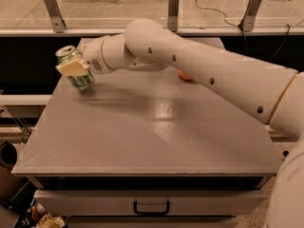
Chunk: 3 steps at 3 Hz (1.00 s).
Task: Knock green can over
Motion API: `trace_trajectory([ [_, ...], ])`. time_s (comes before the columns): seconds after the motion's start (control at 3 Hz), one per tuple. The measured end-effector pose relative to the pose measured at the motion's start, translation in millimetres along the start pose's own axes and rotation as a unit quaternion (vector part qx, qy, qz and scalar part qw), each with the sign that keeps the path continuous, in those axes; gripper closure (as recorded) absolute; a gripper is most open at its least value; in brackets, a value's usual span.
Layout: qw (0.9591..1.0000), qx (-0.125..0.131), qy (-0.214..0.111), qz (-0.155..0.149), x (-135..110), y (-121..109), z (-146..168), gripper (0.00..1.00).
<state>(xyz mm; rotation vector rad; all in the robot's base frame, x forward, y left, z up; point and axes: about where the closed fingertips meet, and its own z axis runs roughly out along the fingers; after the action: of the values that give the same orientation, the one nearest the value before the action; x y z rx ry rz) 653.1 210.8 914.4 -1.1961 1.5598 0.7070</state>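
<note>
The green can (83, 81) is at the far left of the grey table (142, 132). It is tilted, its silver top leaning left and away, its base low by the tabletop. My gripper (74, 70) is at the can's middle, reaching in from the right. One pale yellow finger pad (71, 68) lies across the near side of the can; the other finger is hidden behind it. The gripper looks shut on the can. My white arm (199, 65) spans the back of the table.
A small orange object (184, 75) peeks out under my arm at the table's back. A railing with metal posts (52, 8) runs behind the table. A drawer with a dark handle (151, 208) is below the front edge. The table's left edge is close to the can.
</note>
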Motion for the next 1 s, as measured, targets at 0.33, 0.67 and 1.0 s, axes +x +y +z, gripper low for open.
trace_trajectory([
  [0.33, 0.9975, 0.003, 0.070, -0.011, -0.7, -7.7, -13.7, 1.00],
  [0.67, 0.9902, 0.006, 0.138, -0.022, 2.4, -17.3, -23.1, 1.00],
  [1.0, 0.9797, 0.003, 0.198, -0.029, 11.8, -21.8, -25.8, 1.00],
])
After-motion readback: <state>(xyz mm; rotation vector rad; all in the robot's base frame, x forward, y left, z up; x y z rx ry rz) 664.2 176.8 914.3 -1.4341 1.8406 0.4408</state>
